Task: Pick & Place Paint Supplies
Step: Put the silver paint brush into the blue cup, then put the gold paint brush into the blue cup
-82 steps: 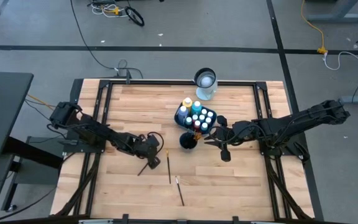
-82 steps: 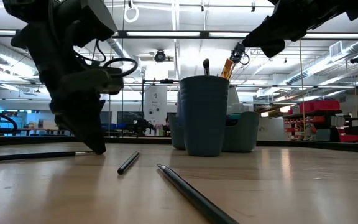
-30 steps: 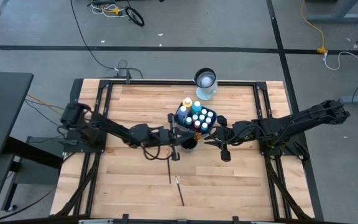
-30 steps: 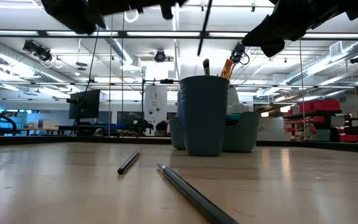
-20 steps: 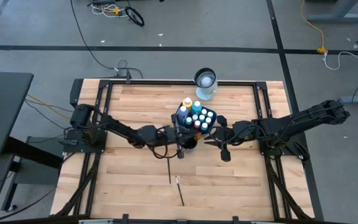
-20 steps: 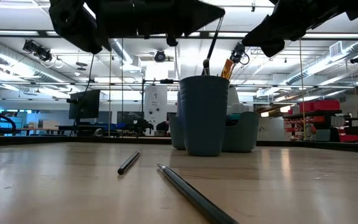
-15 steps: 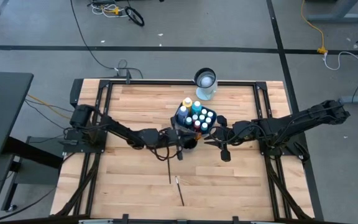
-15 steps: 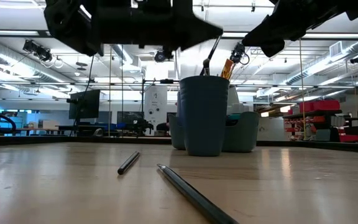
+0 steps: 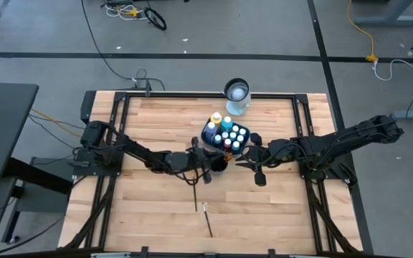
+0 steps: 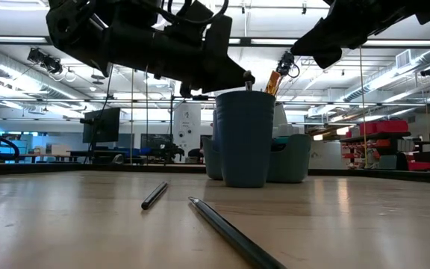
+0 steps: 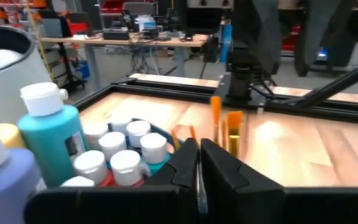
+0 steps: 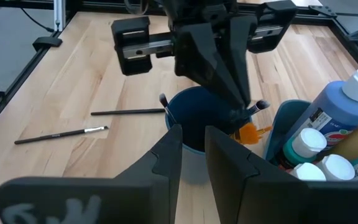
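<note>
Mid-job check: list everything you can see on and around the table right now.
Cup: one, dark blue, table centre.
Brushes in cup: at least two, dark handles.
Loose brushes: two, dark, lying on the table on the near side of the cup.
Caddy: one, teal, beside the cup.
Small bottles: several, white caps, in the caddy.
Tall bottles: blue, teal, yellow, in the caddy.
Container: one, light grey, far edge.
Table: one, pale wood.
Left tool: over the cup.
Right tool: waiting beside the cup.
</note>
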{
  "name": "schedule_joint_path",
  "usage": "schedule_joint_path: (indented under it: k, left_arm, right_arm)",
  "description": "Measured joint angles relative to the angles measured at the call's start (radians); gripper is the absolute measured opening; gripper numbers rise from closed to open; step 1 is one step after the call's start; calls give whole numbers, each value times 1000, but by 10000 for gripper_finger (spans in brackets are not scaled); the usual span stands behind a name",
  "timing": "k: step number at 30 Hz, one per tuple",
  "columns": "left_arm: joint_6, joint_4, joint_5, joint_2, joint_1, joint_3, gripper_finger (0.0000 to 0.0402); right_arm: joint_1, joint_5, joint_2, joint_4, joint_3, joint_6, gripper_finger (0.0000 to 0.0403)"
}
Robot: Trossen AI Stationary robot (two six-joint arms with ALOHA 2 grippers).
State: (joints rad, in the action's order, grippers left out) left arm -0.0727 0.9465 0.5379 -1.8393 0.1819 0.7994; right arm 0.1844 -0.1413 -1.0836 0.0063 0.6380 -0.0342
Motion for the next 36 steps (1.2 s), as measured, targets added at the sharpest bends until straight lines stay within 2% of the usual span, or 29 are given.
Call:
schedule_joint_path:
  k: [6, 14, 19, 22, 26, 29, 32, 36]
  left_arm:
    - [50, 5, 17, 0, 0, 1, 52]
    - [91, -13, 164, 17, 23, 1, 89]
    - [143, -70, 222, 122, 71, 5, 111]
    - [110, -135, 260, 211, 103, 6, 120]
    - [-70, -392, 274, 328, 122, 6, 125]
    - [-339, -678, 275, 374, 121, 6, 126]
    - [-621, -926, 201, 364, 113, 5, 125]
    - [-856, -1078, 65, 276, 109, 4, 125]
  right_arm:
    - [0, 0, 0, 0, 0, 0, 72]
    - [0, 0, 0, 0, 0, 0, 72]
    - [0, 0, 0, -1, 0, 0, 72]
    - [0, 0, 0, -1, 0, 0, 72]
    - [0, 0, 0, -2, 0, 0, 72]
    - [0, 0, 0, -1, 0, 0, 72]
    - [0, 0, 0, -1, 0, 0, 72]
    - [0, 0, 0, 2, 0, 0, 72]
